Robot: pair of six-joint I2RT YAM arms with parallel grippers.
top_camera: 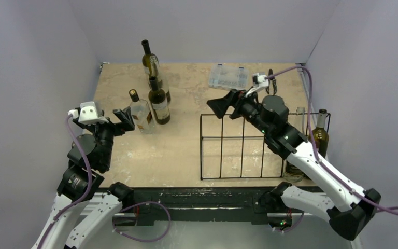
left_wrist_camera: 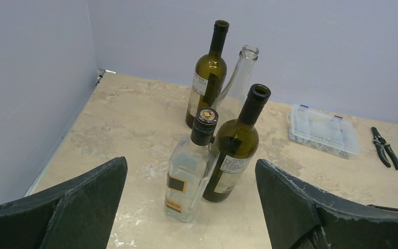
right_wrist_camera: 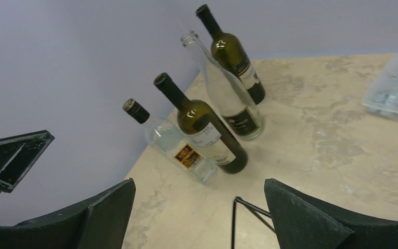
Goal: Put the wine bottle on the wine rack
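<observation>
Both claws wide open and empty, bottles standing at both sides of the table.
The left gripper (top_camera: 123,119) and right gripper (top_camera: 218,108) gape wide, holding nothing; the right is near the far left corner of the wine rack (top_camera: 222,150). A clear bottle (top_camera: 300,115) and an olive bottle (top_camera: 320,136) stand upright at the rack's right end; in a slot or beside it, cannot tell. Upright far left: capped clear bottle (left_wrist_camera: 189,176), open dark bottle (left_wrist_camera: 236,150), tall clear bottle (left_wrist_camera: 242,72), rear dark bottle (left_wrist_camera: 207,78). Contents of the compartment box (top_camera: 229,77) are unreadable.
</observation>
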